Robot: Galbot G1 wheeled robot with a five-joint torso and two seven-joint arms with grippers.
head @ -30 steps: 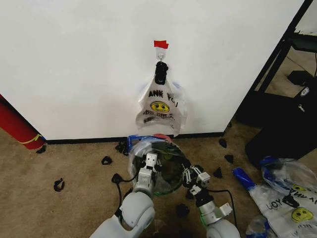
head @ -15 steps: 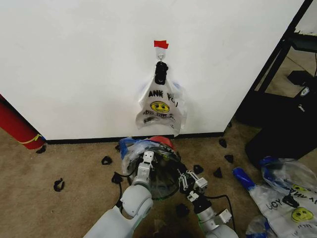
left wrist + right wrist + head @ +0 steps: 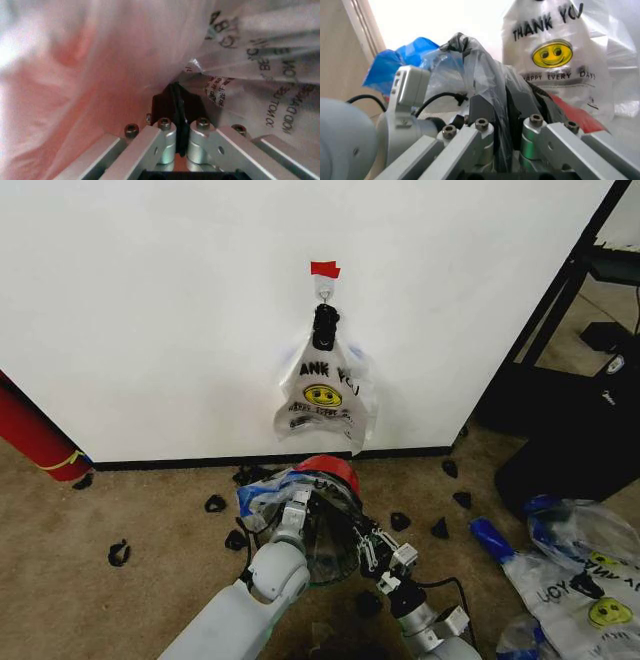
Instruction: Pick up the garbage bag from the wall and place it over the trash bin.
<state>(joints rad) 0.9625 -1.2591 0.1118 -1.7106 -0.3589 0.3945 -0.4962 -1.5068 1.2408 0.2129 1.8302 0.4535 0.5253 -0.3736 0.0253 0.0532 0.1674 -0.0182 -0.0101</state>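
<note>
Garbage bag: the thin translucent whitish plastic bag with blue-tinted edges (image 3: 272, 493) is stretched over the mouth of the bin, low on the carpet just in front of the wall; its film is bunched between both tools.
Trash bin: the small round black wire-mesh wastebasket with a red base (image 3: 330, 510) lies tipped, its red base turned toward the wall and its open mouth toward the robot, wrapped by the bag.
Left tool: the left tool (image 3: 296, 505) sits at the bin's rim on the left side; in the left wrist view its dark fingertips (image 3: 176, 105) are pressed together with a fold of printed film (image 3: 235, 75) pinched between them.
Right tool: the right tool (image 3: 368, 550) is at the rim's right side, near the left one; the right wrist view shows its jaws narrow, closed on a crumpled ridge of the bag (image 3: 480, 71).
Wall: the plain white painted wall with a black baseboard (image 3: 150, 330) carries a strip of red tape (image 3: 324, 269) over a small hook.
Hanging bunch: the same-printed bags under a black clip (image 3: 325, 395), with a yellow smiley and black lettering, hang directly above the bin.
Floor: the beige carpet (image 3: 120, 510) holds scattered black clips (image 3: 119, 553); a flat pile of printed bags (image 3: 585, 585) lies well apart to the right.
</note>
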